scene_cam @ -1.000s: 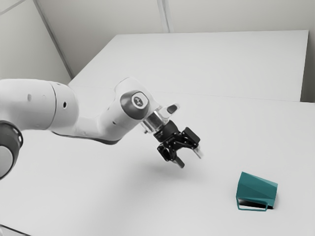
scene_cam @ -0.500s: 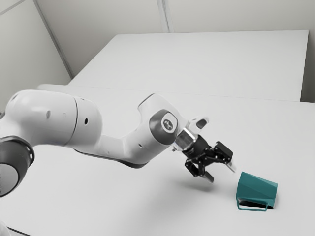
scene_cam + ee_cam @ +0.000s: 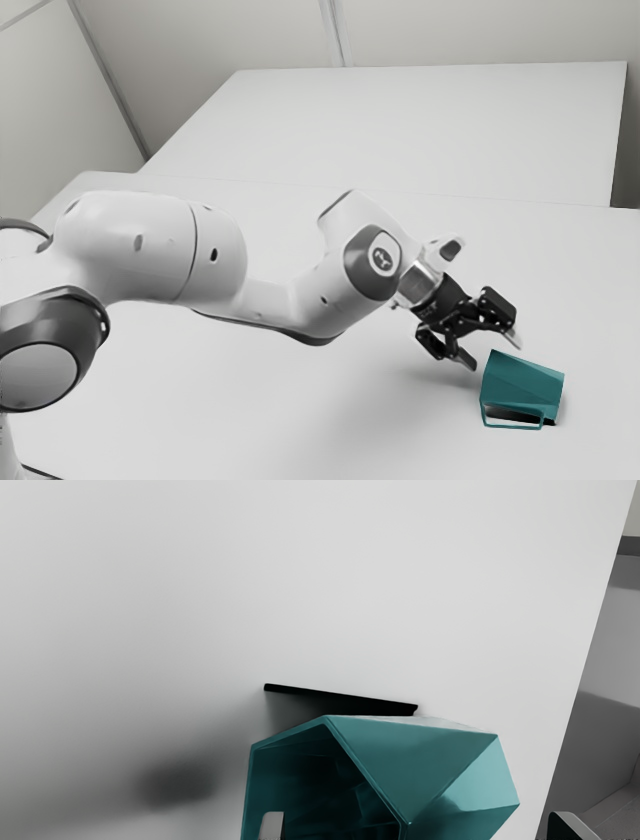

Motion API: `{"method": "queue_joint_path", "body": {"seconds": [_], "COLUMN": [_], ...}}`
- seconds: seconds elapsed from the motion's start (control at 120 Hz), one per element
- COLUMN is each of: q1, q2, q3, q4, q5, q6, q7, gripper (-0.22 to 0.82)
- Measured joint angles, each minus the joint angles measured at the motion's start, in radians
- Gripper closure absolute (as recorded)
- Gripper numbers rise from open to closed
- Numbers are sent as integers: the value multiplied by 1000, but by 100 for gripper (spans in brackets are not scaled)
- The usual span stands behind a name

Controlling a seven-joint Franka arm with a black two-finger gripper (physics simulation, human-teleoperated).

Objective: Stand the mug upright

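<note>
Just up and left of the mug in the exterior view is my gripper (image 3: 490, 352), its two fingers spread wide with nothing held. The teal faceted mug (image 3: 523, 383) lies on its side on the table, its handle toward the bottom of the exterior view. In the wrist view the mug (image 3: 415, 765) shows its dark open mouth facing my hand. My gripper (image 3: 415, 825) is open there, one fingertip in front of the mouth and the other out beyond the mug's faceted side.
The white table (image 3: 250, 400) carries the mug, and a dark shadow lies beside it. A second white surface (image 3: 400, 130) stands farther back. The table's edge runs down one side of the wrist view, with grey floor and wall past it.
My arm has reached toward the exterior view's right and slightly downward, bringing the open gripper close to the mug. The mug has stayed where it was.
</note>
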Motion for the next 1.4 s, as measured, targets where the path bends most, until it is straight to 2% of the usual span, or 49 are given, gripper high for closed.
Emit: {"method": "queue_joint_path", "body": {"seconds": [0.225, 0.483, 0.625, 0.992, 1.175, 1.4], "q1": [-26, -38, -44, -73, -75, -30], "q2": [52, 55, 54, 49, 31, -30], "q3": [-2, -2, -2, -1, 1, 26], "q4": [65, 78, 90, 115, 115, 95], "q5": [0, -4, 0, -1, 28, 185], "q6": [3, 4, 5, 6, 6, -24], "q7": [-15, -25, -34, -53, -71, -112], "gripper": [25, 53, 64, 77, 78, 78]}}
